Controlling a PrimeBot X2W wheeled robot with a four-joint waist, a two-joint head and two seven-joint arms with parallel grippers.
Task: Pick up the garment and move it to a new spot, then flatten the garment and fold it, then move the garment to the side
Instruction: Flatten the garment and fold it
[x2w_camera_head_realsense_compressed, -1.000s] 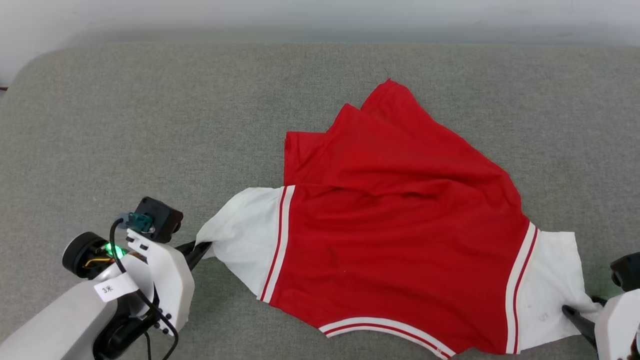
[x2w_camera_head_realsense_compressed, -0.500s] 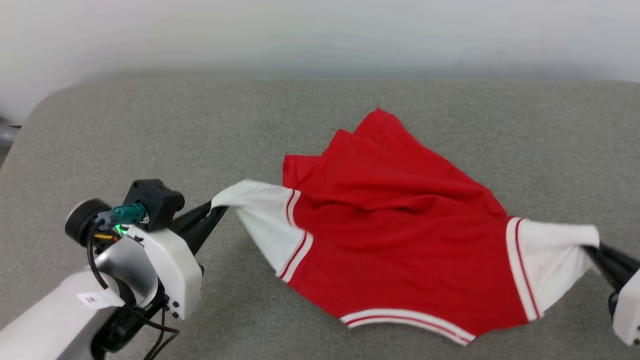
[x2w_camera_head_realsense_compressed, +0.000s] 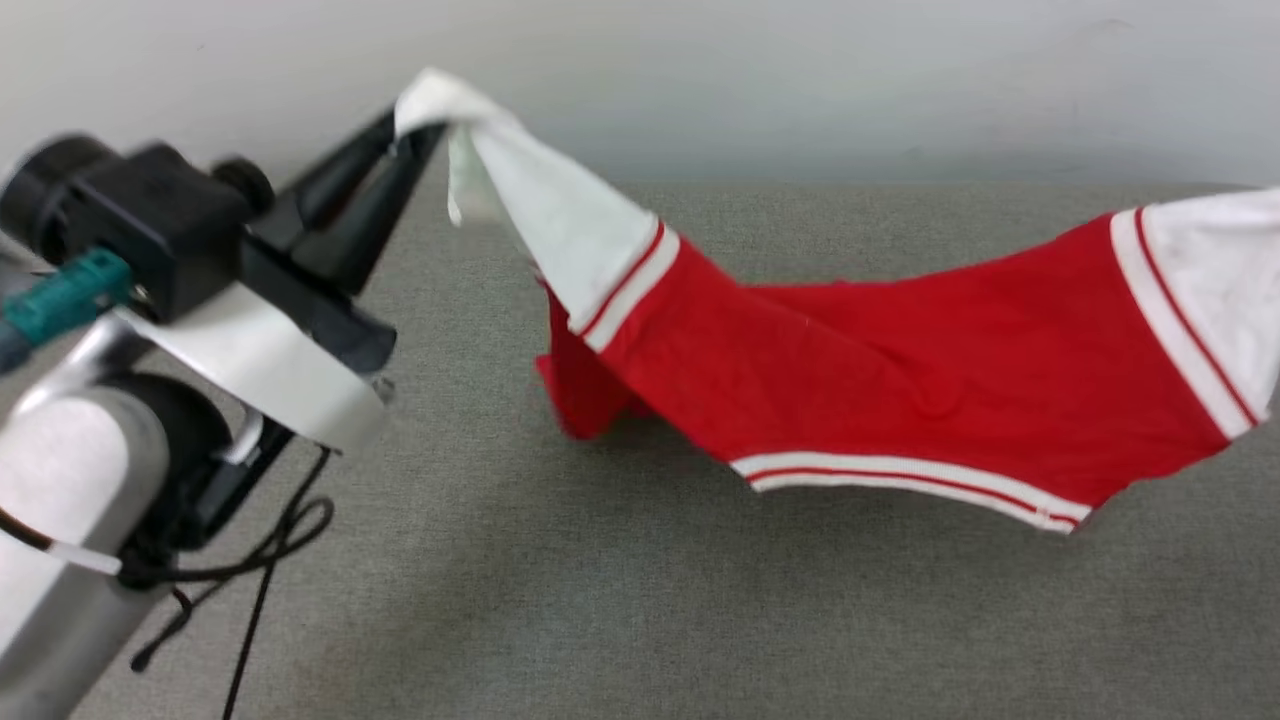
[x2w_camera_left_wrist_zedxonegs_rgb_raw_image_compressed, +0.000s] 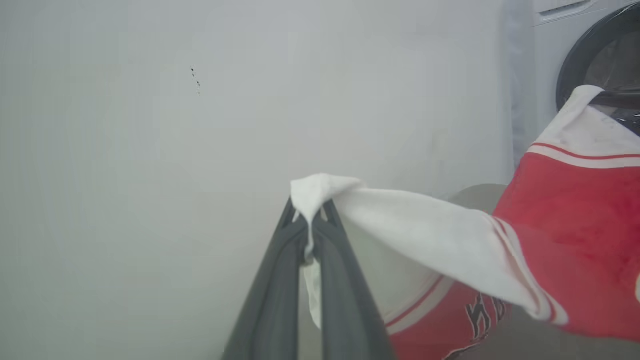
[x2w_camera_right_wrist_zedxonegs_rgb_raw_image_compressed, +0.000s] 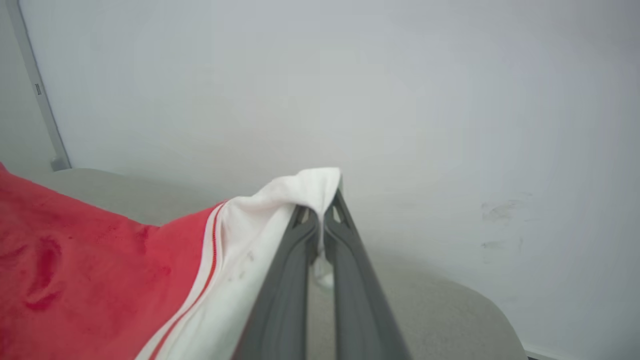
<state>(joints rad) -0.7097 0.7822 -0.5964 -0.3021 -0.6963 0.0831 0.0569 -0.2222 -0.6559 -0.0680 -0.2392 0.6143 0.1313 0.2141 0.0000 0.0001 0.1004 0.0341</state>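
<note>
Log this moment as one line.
step: pick up | left tool: shut on white sleeve | right tool: shut on other sleeve | shirt: held up, slung between tools

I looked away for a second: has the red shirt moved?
Yes. The shirt has gone up: it lay flat on the grey table, and now hangs above it from both sleeves.

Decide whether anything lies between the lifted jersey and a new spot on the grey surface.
Nothing visible does. The left hand and right hand each pinch a white sleeve, so the jersey hangs stretched between them over the surface. The grey cloth below and around it shows no other object.
</note>
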